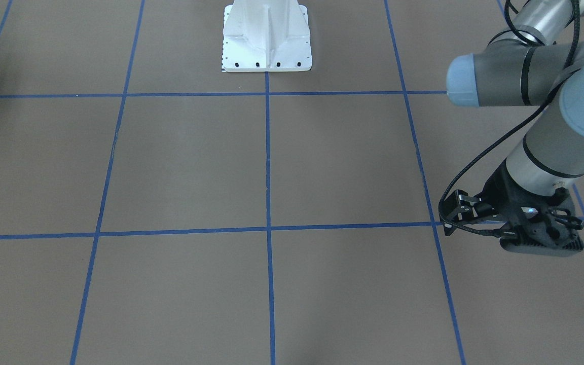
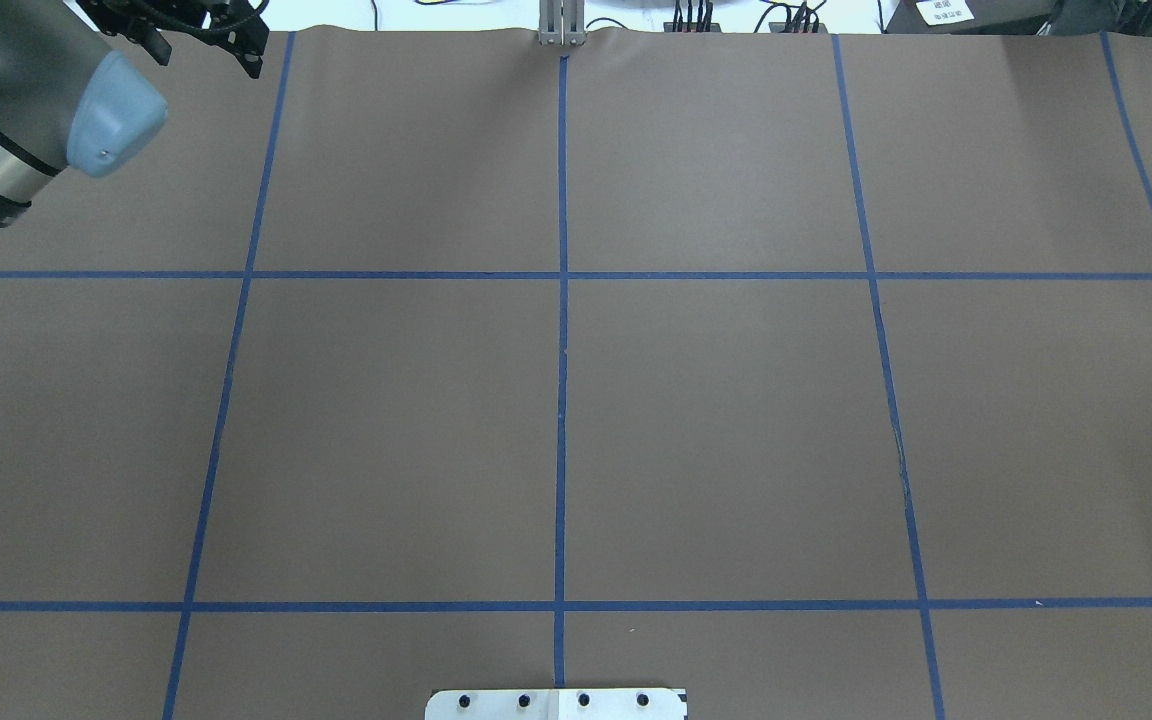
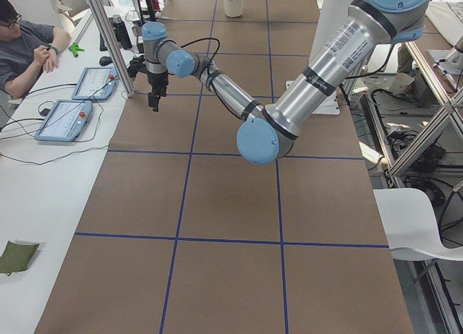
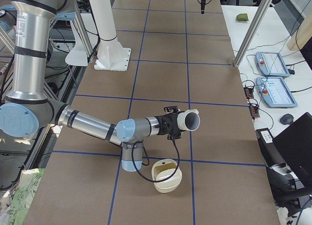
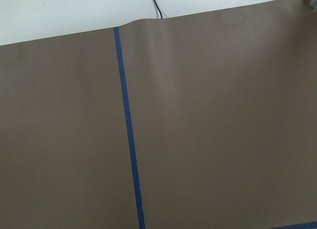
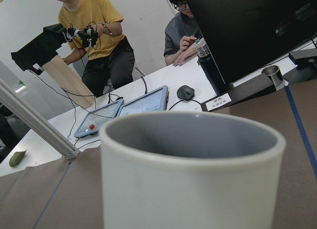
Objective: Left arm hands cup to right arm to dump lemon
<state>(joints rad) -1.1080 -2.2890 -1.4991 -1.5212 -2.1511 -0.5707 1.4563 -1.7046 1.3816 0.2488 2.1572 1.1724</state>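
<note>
My left pincer (image 3: 154, 101) hung over the far edge of the tabletop (image 2: 716, 420), pointing down. Its wrist camera showed only bare tabletop beneath it, so it carried nothing I could see. Its fingers were apart.

The cup (image 4: 189, 120) was at the tip of my right pincer (image 4: 176, 122), off the tabletop and lying on its side with the mouth turned away from the pincer. The fingers were gripping the cup. A cream bowl (image 4: 168, 183) sat on the tabletop below that pincer, though I couldn't tell if it was straight underneath.

I judged the hand-over finished and the dump to be the step in hand. I couldn't pick out the lemon: the right wrist view showed only the cup's rim, and a yellowish patch in the bowl might be it. Next I would check that the cup was empty. If it wasn't, I would line its mouth up over the bowl and tip further.
</note>
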